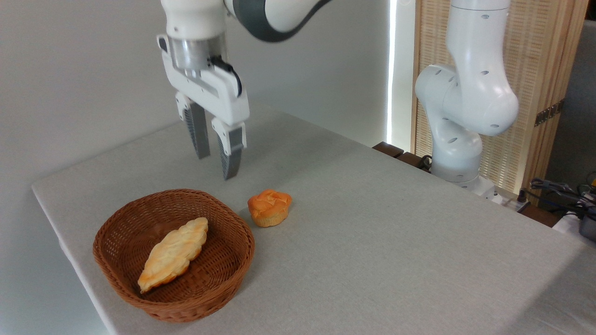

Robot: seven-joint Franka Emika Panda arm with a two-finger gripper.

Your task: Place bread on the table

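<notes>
Furthest left, a round brown wicker basket [173, 255] sits near the table's left edge, and everything else is easiest placed against it. Lying inside the basket, tilted from lower left to upper right, is a long pale-golden leaf-shaped pastry [173, 253]; it rests on the woven floor, its lower tip against the near wall.

Above the basket's far rim, and well clear of it, hangs the gripper [219, 160]. Its two grey ribbed fingers [200, 135] point down at a slight slant, with a narrow gap between them and nothing in that gap. They touch neither the basket nor anything on the cloth.

Just right of the basket's upper right rim sits the bread [269, 207], a small orange-golden bun with a lumpy cracked top and a paler ridged base. It stands upright on the table [396, 242], outside the basket, close to the rim but apart from it, and lower right of the fingertips.

Right of the basket the grey-beige tabletop runs on bare to the far corner. Beyond that edge, far right of the basket, stands the white robot arm base [461, 121] in front of a slatted wooden screen [545, 70], with dark cables [558, 188] beside its foot.
</notes>
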